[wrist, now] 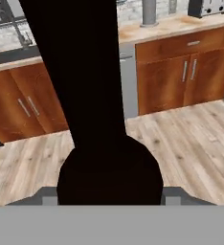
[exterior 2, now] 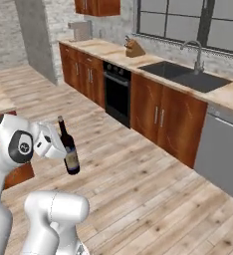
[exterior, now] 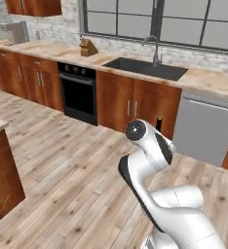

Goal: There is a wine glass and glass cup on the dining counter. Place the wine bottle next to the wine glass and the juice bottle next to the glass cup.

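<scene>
A: In the left base view we are seeing mostly our own arm rising over the wood floor, with just the dark neck of the wine bottle (exterior: 159, 123) poking up behind the wrist. Beyond it the wall counter (exterior: 52, 50) with the sink (exterior: 146, 68) is running across the back.

B: Agreed. In the right base view we are carrying the wine bottle (exterior 2: 68, 148) in the air above the floor, tilted a little, well apart from any counter. The gripper (exterior 2: 61, 147) is clamping it at mid-body, just above the tan label. A corner of the dining counter (exterior 2: 0, 104) is showing at the left edge.

A: And in the hand view the wine bottle (wrist: 92, 95) is blocking the middle, its dark body sitting right between our fingers, so we are judging the jaws closed on it.

B: We are reckoning it is glass: stiff, fairly heavy, smooth, breakable. With a tall body and slim neck it is likely to swing if we hurry.

A: So we are keeping hold on the wide body, not the neck, and we should set it down upright and gently.
</scene>
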